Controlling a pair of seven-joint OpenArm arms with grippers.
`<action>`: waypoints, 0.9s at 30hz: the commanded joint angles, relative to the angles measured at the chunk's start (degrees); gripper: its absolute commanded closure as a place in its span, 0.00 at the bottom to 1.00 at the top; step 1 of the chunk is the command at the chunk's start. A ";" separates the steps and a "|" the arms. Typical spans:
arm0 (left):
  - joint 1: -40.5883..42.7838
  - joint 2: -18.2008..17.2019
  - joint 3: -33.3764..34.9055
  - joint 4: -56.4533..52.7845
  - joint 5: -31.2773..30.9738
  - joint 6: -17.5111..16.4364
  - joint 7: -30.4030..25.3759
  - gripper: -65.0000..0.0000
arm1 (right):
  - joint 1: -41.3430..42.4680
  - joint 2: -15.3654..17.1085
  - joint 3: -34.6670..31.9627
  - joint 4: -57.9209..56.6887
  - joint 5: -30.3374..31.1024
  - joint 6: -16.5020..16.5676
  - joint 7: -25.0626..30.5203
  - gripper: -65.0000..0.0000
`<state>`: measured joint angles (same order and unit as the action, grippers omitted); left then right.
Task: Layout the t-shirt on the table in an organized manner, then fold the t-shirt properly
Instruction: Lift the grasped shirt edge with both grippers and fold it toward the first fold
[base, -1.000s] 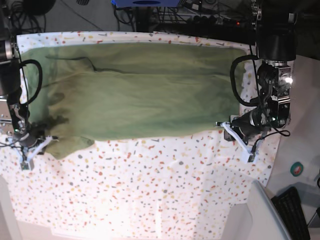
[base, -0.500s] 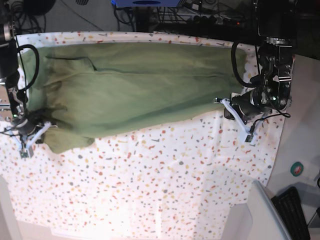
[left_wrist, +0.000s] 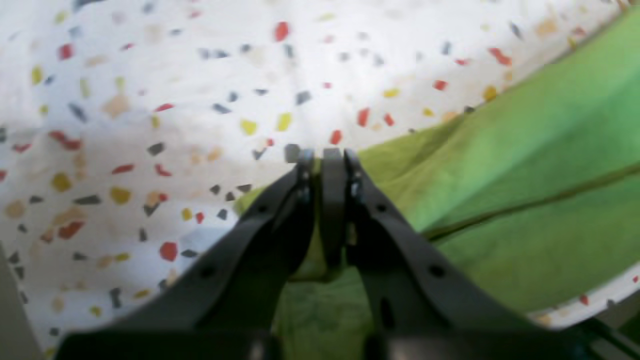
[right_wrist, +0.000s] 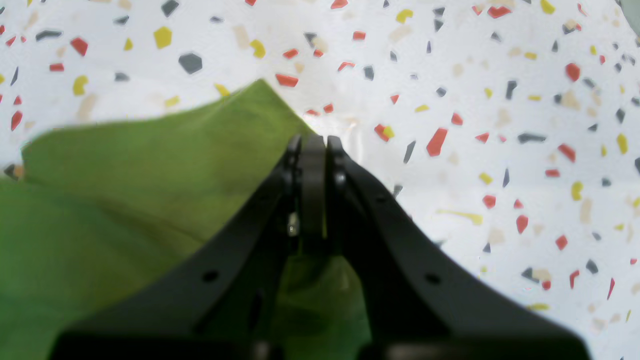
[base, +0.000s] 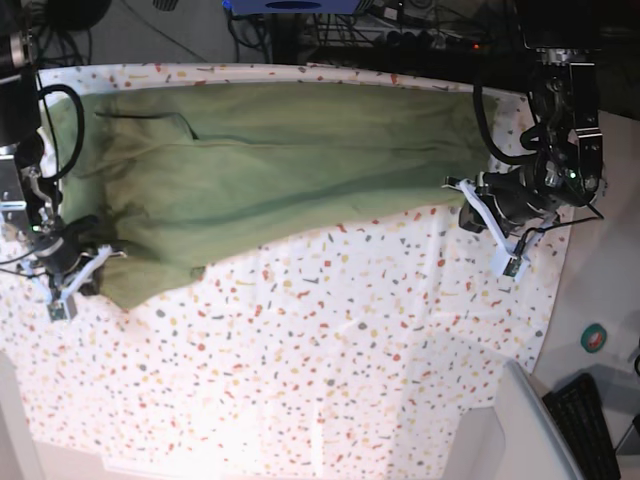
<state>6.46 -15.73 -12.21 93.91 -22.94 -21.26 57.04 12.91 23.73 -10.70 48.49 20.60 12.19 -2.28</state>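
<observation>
The olive-green t-shirt (base: 270, 170) lies lengthwise along the far half of the speckled table (base: 330, 370), and its near edge slants up to the right. In the base view my left gripper (base: 455, 190) pinches the shirt's right end. Its wrist view shows the left gripper (left_wrist: 325, 155) shut, with green fabric (left_wrist: 525, 190) caught between the fingers. My right gripper (base: 95, 260) holds the shirt's left near corner. Seen from the right wrist, the right gripper (right_wrist: 312, 142) is shut on green fabric (right_wrist: 125, 200) just above the table (right_wrist: 500, 100).
A grey bin (base: 520, 420) and a keyboard (base: 590, 420) sit off the table's near right corner, beside a tape roll (base: 594, 338). Cables and dark equipment (base: 400, 40) line the far edge. The cloth's right edge (base: 555, 290) lies close to the left arm.
My left gripper has drawn the shirt's right end toward the far right, so the near hem has risen and slants. The right gripper has shifted slightly, still gripping its corner.
</observation>
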 joint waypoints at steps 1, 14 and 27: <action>-0.26 -0.23 -0.41 0.90 -0.31 -0.06 -0.64 1.00 | 0.15 1.20 0.55 0.87 0.28 -0.19 1.10 1.00; 1.15 -0.32 -0.41 -3.58 0.13 -0.06 -0.99 1.00 | -10.66 1.20 10.04 10.46 0.28 -0.10 0.83 1.00; -1.14 -0.23 -0.41 -5.60 0.21 0.03 -4.42 1.00 | -19.37 1.11 10.22 17.75 0.28 -0.54 0.75 1.00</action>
<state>5.91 -15.42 -12.34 87.53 -22.31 -21.06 53.36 -6.96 23.68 -0.97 65.41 20.53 11.79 -2.79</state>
